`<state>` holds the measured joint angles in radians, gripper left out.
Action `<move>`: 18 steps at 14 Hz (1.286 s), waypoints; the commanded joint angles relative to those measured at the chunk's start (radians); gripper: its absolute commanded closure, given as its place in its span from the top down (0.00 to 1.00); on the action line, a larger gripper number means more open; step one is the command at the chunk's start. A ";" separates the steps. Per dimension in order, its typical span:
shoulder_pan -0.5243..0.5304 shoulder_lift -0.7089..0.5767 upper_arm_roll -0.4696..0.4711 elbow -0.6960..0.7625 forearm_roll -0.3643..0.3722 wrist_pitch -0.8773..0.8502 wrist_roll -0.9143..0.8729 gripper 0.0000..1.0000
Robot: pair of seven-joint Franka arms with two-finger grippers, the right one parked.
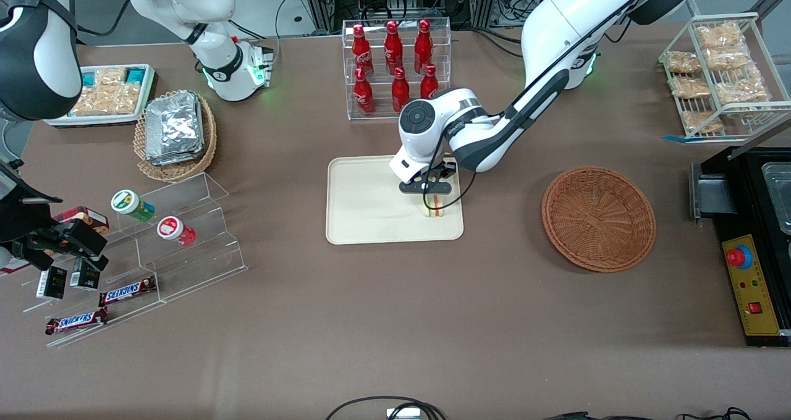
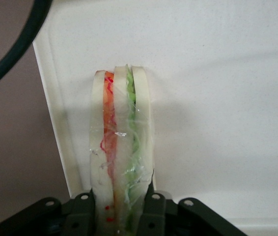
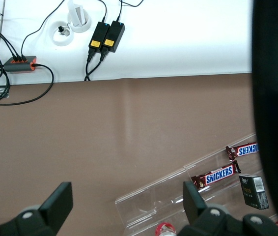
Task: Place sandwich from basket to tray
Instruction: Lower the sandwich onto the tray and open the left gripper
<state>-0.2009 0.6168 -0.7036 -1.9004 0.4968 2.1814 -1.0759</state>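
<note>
The gripper [image 1: 434, 193] is low over the tray [image 1: 364, 204], clamped on the sandwich [image 1: 435, 208] — its fingers [image 2: 154, 212] press the bread from both sides. The sandwich stands on edge on the tray, near the tray's rim toward the basket [image 1: 598, 218], its red, orange and green layers showing through clear wrap. The basket sits on the table well apart from the tray — toward the working arm's end
</note>
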 commanded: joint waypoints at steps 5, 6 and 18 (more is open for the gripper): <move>-0.025 -0.006 0.006 0.069 0.014 -0.015 -0.045 0.99; -0.026 -0.008 0.010 0.081 0.020 -0.025 -0.080 0.99; 0.214 -0.130 0.009 0.323 -0.029 -0.384 -0.099 0.99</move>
<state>-0.0233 0.5316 -0.6870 -1.5657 0.4968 1.8239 -1.1765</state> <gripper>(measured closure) 0.004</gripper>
